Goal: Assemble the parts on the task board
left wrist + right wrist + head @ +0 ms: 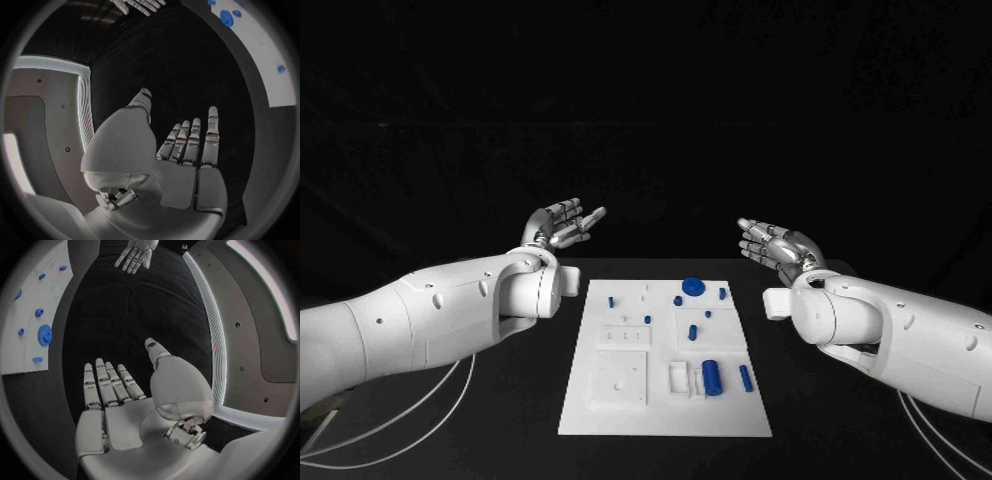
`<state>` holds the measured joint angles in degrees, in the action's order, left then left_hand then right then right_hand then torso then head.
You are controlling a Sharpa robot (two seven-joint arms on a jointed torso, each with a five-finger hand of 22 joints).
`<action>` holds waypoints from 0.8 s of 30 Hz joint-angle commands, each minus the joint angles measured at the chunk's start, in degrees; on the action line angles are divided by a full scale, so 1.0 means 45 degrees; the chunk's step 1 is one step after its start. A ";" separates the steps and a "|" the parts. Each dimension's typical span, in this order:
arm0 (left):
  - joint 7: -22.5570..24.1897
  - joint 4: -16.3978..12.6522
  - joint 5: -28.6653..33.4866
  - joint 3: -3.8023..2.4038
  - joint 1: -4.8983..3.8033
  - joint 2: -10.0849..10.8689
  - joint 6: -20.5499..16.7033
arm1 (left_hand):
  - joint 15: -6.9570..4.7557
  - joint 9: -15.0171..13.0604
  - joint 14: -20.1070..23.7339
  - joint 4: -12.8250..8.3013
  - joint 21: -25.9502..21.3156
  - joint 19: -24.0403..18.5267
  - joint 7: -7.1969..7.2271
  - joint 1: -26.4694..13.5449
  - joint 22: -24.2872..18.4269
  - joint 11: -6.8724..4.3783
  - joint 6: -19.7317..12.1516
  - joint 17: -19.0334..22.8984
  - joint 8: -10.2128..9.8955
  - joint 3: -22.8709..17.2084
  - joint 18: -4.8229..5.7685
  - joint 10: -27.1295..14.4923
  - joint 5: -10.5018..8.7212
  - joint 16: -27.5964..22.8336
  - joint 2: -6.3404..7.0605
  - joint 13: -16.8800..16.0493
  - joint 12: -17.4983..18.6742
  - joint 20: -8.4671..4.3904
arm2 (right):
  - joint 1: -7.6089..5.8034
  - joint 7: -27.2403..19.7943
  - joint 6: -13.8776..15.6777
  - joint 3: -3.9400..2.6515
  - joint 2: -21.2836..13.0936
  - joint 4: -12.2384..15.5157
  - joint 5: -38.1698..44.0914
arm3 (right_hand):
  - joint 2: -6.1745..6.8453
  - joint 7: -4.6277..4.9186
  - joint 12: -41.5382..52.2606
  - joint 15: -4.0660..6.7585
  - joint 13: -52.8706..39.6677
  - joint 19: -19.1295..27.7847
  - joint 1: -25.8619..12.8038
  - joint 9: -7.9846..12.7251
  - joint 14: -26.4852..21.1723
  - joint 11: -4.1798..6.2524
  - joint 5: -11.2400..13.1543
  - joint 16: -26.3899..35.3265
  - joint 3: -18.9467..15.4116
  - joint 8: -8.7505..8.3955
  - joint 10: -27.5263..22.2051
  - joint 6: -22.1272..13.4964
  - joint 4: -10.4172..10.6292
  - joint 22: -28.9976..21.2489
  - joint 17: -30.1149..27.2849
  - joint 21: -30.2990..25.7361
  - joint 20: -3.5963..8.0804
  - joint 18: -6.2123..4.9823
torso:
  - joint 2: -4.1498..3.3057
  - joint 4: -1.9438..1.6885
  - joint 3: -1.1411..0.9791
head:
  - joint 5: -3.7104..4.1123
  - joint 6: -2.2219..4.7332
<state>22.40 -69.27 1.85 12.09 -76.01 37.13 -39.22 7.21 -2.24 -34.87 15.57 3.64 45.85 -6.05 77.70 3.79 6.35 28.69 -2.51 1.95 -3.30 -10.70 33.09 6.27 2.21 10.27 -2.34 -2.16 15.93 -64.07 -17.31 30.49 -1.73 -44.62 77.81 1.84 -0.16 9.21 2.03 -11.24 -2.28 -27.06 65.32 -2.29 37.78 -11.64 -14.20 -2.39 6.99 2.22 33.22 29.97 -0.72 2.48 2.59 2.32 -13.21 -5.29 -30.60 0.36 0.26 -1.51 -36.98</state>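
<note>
Both hands, left and right, hover released beyond the task board's far corners.

Two glossy white arms — the left arm and right arm — dotted with small dark screw holes, trailing thin white cables, end in silver segmented hands.

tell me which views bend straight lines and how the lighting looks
Both wrist views are fisheye: the task board edge curves there, but stays straight in the head view. Background is black throughout; the left hand and right hand show bright highlights.
</note>
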 commanded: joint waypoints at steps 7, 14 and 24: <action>-0.1034 0.0802 0.0363 0.0387 -0.0567 -0.0319 0.1138 | 0.0069 -0.0032 -0.0506 0.0161 0.0094 0.0386 -0.0054 0.0587 0.0049 0.0075 0.0309 -0.0038 0.0091 -0.0058 -0.0296 0.0359 0.0089 0.0103 0.0041 -0.0031 -0.0071 0.0112 | -0.0213 0.2133 -0.3018 -0.0091 0.0021 -0.0685 0.0791 | 0.0047 0.0415 0.0098 -0.0131 -0.0042 -0.0513 0.0983 -0.0042 0.0949 -0.0127 -0.0144 -0.0099 0.0063 0.0063 0.0491 0.0472 -0.0551 0.0042 0.0055 0.0115 0.0051 -0.0093 | 0.0002 0.0001 0.0000 | 0.0000 0.0000; -0.1051 0.0540 0.0354 0.0387 -0.0588 -0.0104 0.1502 | 0.0186 -0.0062 -0.1710 -0.0206 0.0217 0.0780 -0.0377 0.0648 0.0087 0.0318 0.0965 -0.0087 0.0123 -0.0139 -0.0419 0.1149 0.0192 0.0150 -0.0253 -0.0062 -0.0103 0.0076 | -0.0237 0.1961 -0.2752 -0.0095 0.0173 -0.1343 0.5469 | 0.0160 0.0286 0.0187 0.0135 -0.0152 -0.3073 0.1782 -0.0129 0.4273 0.0101 -0.0180 -0.0181 0.0208 0.0144 0.2921 0.2755 -0.1557 0.0183 0.0171 0.0365 0.0423 -0.0099 | -0.0015 0.0002 0.0020 | -0.0103 0.0161; -0.1077 -0.0273 -0.0223 0.0388 -0.0777 0.0501 0.2459 | -0.0227 -0.0308 -0.7269 -0.3347 0.2101 0.3383 -0.0592 0.0811 0.0720 0.0227 0.6214 -0.0325 0.0536 0.0255 0.1063 0.6910 0.1062 0.0805 -0.1981 -0.0207 -0.0303 -0.2266 | -0.0404 0.1442 -0.2625 -0.0131 0.0719 -0.2119 1.1301 | 0.0507 -0.0231 0.0288 0.2172 -0.0233 -0.9662 0.1678 -0.0323 0.9866 0.1198 -0.1737 -0.1219 0.1740 0.0344 0.6954 0.6982 -0.2736 0.0800 0.1044 0.2288 0.2398 -0.0579 | -0.0274 -0.0184 0.0081 | -0.0107 0.0422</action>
<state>17.61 -69.88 2.58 13.88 -79.24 39.20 -31.65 6.42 -3.58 -66.93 0.74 12.77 60.72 -8.83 81.36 6.90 7.61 56.00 -3.93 4.17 -2.17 -6.64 63.43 11.02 5.72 1.70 -3.33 -3.27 6.04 -65.80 -9.41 19.83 -2.27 -41.71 68.65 38.49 1.83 8.33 3.34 -1.81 -3.27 -69.57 72.95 -3.70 81.16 -6.31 -21.89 -7.69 14.54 3.77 64.14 61.03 -12.85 5.99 7.07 12.25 -2.82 -7.06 -31.23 -0.02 0.47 -2.03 -35.42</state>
